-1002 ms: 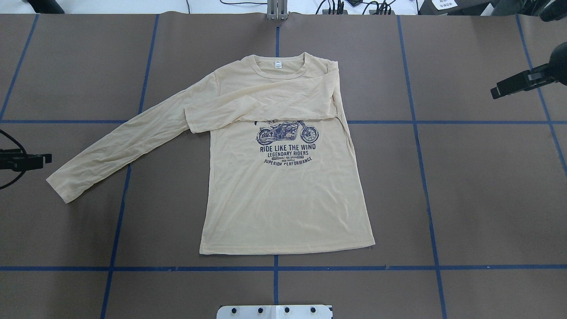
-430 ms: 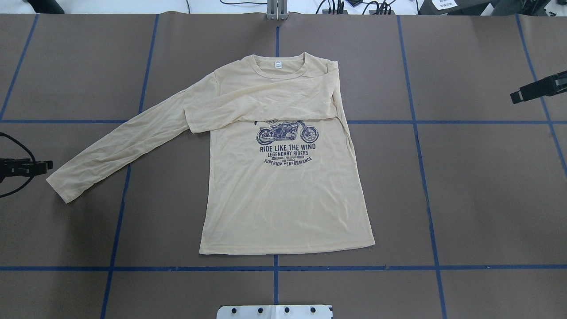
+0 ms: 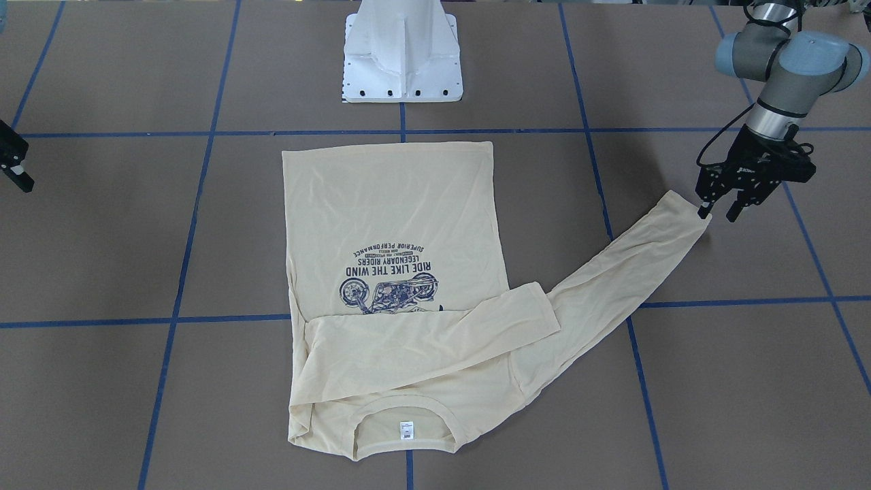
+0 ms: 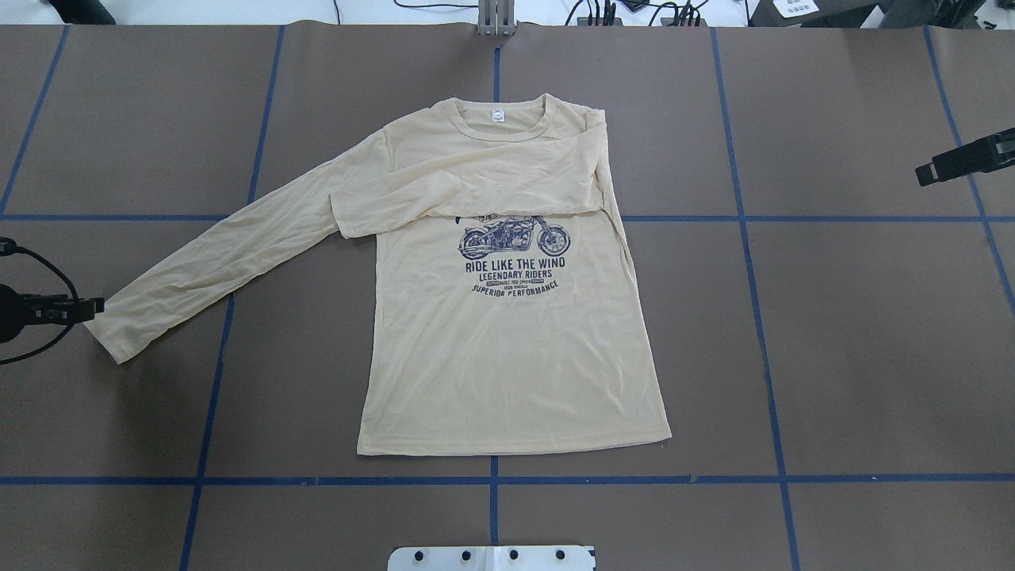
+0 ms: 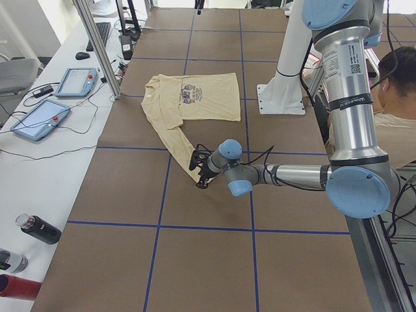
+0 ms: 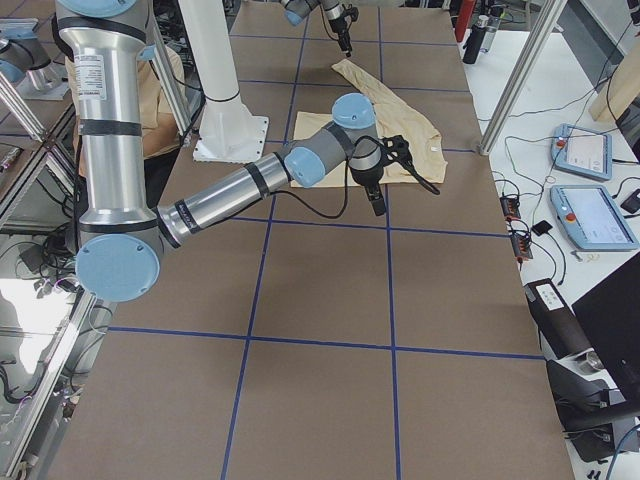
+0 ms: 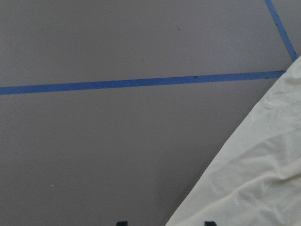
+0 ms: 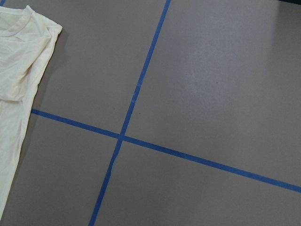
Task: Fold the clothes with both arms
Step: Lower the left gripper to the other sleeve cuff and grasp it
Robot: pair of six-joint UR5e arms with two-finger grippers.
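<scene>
The shirt (image 4: 507,349) lies flat, print up, in the middle of the surface (image 4: 872,357), with its collar on the far side from the robot's base. One sleeve (image 4: 476,186) is already folded across the chest. The other sleeve (image 4: 222,262) runs out straight on the robot's left. Its long axis slants from the shoulder outward and back toward the robot, and it ends at the cuff (image 4: 107,337).

The left gripper (image 3: 717,215) is right at that cuff, with its fingers spread. In the front-facing view one fingertip sits at the cuff's outer corner. The left wrist view shows the sleeve's edge running in between the two fingertips from one side. We judge the cloth is only partly inside the jaws, though we cannot tell whether a finger already touches it.

The right gripper (image 4: 932,170) hangs well apart over bare surface on the shirt's other side, and we cannot tell whether it is spread or pressed together.

The left arm is clearly the nearer one. We think the next move is to close on the cuff and carry it along the sleeve's axis toward the chest.
</scene>
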